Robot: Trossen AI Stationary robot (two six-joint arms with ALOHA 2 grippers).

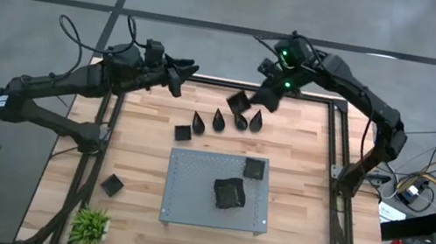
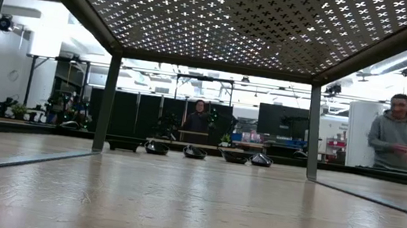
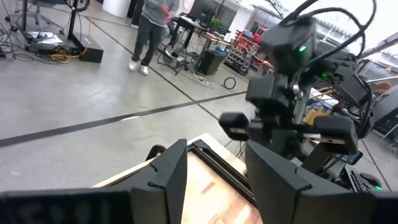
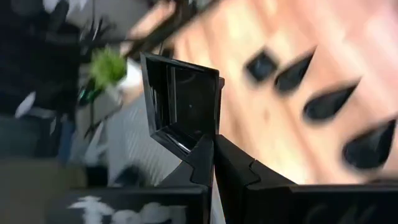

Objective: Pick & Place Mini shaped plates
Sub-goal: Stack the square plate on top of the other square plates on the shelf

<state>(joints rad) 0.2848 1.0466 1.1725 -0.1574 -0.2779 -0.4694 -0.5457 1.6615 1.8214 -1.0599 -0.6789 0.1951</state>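
The mini plates are small black dishes. In the high view, several teardrop plates (image 1: 219,121) lie in a row on the wooden table, with a square plate (image 1: 182,133) beside them. Another square plate (image 1: 112,184) lies near the left edge. One square plate (image 1: 254,169) and a black stack (image 1: 229,193) rest on the grey board (image 1: 188,197). My right gripper (image 1: 250,99) hovers over the far part of the table, shut on a square plate (image 4: 180,106). My left gripper (image 3: 214,168) is open and holds nothing, up at the table's far edge (image 1: 182,72). My right gripper pinches the square plate by its raised rim near one corner (image 4: 208,142), between the two fingers (image 4: 233,168). It comes slanting down from the table's far right. The plate is lifted clear of the table and stands tilted on edge beyond the fingertips.
A small green plant (image 1: 91,225) stands at the near left corner. The perforated board stands on legs (image 2: 107,101), and the low view looks beneath it to the row of plates (image 2: 194,152). A person (image 2: 398,132) stands in the room beyond the table. Bare wood lies left of the board.
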